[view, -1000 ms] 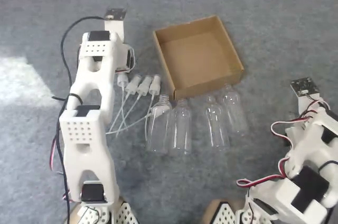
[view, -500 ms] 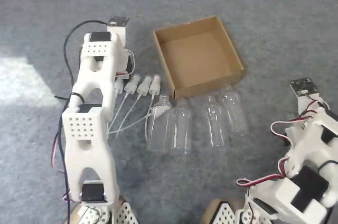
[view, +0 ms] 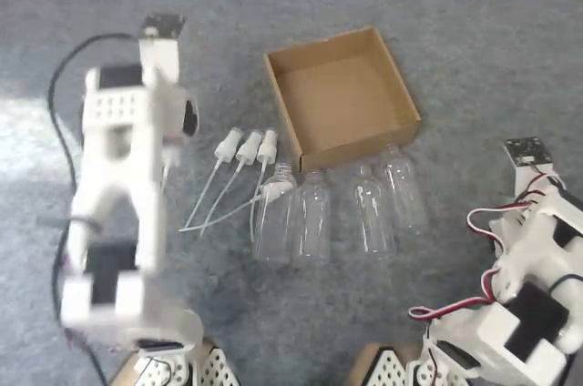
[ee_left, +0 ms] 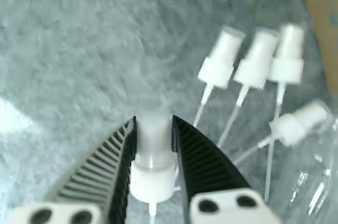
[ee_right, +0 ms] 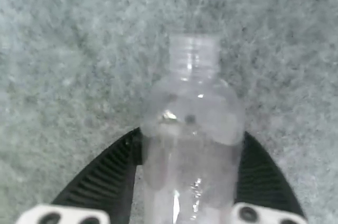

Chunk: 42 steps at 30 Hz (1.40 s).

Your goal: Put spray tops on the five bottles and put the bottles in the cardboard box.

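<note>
The left gripper (ee_left: 153,123) pinches a top (ee_left: 153,174). The right gripper (ee_right: 191,137) is open around a bottle (ee_right: 193,102). No bottle looks capped yet, and none is in the box (view: 360,143).

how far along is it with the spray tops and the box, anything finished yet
Nothing looks finished: the cardboard box is empty and nothing is capped. The left gripper is shut on one spray top, and the right gripper is open around one open-necked bottle. Left to do: join those two, cap the four bottles lying on the carpet with the four loose spray tops, then box all five.
</note>
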Motion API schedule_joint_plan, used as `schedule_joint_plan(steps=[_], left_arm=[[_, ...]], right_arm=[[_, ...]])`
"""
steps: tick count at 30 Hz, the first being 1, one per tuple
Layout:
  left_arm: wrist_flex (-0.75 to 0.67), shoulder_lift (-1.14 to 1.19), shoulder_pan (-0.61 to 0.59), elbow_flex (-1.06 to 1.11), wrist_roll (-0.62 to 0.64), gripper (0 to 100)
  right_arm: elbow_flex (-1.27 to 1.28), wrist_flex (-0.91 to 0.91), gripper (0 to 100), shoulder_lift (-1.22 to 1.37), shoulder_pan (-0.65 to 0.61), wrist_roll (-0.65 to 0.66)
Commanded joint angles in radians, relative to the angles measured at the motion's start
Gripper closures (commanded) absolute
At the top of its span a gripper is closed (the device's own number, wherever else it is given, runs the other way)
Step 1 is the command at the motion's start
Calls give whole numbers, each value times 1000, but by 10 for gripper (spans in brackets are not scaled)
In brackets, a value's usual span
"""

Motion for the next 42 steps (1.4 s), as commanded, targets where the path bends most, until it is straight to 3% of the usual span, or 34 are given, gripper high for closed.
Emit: schedule_joint_plan(steps=[1, 6, 13, 23, 28, 36, 42], left_arm=[[-199, -454, 31, 475, -23, 991], [-232, -700, 91, 697, -20, 990], [-301, -740, 115, 789, -17, 989], [-319, -740, 114, 805, -18, 988], [-319, -740, 114, 805, -18, 988], [-319, -740, 120, 806, -18, 987], [-316, -750, 114, 789, -17, 987]], right_arm=[[-6, -4, 688, -22, -7, -5], [-109, 119, 671, -22, -18, -2], [-358, 321, 672, -10, -79, -2], [-359, 328, 673, 88, -65, 137], [-425, 328, 680, 214, -54, 138], [-519, 338, 984, 282, -39, 137], [-640, 513, 993, 200, -48, 72]])
